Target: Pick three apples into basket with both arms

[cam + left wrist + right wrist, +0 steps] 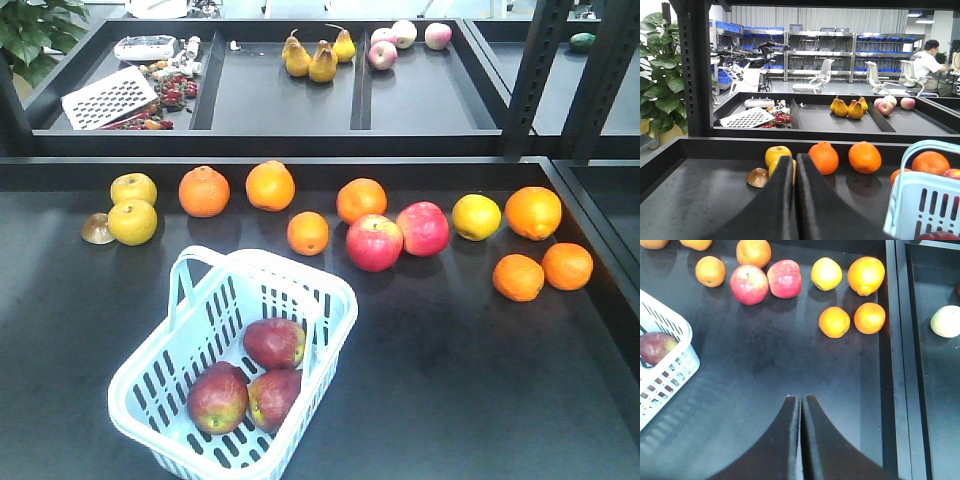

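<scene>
Three apples [257, 375] inside basket [330, 315]

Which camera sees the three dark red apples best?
The front view: all three dark red-maroon apples lie in the pale blue plastic basket. Right wrist shows one apple; left wrist only a sliver.

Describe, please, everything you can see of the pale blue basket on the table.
The basket looks like pale blue plastic, rectangular with rounded corners, its walls and floor cut with slots. Its hoop handle stands upright across the middle. It sits upright on the dark table, turned at an angle, in front of the row of fruit and apart from it. Three dark red apples lie inside, bunched together.
</scene>
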Robot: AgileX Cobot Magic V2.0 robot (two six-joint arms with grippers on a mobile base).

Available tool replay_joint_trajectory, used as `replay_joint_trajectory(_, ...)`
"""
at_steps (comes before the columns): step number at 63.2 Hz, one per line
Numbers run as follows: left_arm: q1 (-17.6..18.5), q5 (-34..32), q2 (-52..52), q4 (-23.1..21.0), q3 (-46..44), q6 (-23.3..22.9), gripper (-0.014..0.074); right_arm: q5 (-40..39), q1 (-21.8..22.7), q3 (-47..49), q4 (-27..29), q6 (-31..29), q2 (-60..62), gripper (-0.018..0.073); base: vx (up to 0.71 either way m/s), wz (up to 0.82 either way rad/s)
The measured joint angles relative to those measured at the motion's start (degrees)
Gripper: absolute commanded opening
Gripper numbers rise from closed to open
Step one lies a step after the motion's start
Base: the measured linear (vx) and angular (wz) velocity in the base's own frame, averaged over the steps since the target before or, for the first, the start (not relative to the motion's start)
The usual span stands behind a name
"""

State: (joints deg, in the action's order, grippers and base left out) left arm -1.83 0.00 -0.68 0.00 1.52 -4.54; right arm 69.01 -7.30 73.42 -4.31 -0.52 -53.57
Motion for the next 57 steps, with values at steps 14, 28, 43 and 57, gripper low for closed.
replay_joint_trajectory(14,0.0,0.0,0.0,0.0,0.0,0.0,-0.0007,0.0,0.0,0.0,0.0,0.0,0.0,-0.0008,0.0,0.0)
replay_joint_trajectory(28,0.0,0.0,0.0,0.0,0.0,0.0,-0.0007,0.0,0.0,0.0,0.0,0.0,0.0,-0.0008,0.0,0.0)
replay_joint_trajectory(43,0.0,0.0,0.0,0.0,0.0,0.0,-0.0007,-5.1,0.0,-8.8,-0.1,0.0,5.4,-0.0008,0.0,0.0)
replay_joint_trajectory(57,0.0,0.0,0.0,0.0,0.0,0.0,-0.0007,-23.2,0.0,-29.6,-1.3,0.0,19.0,-0.0008,0.0,0.0)
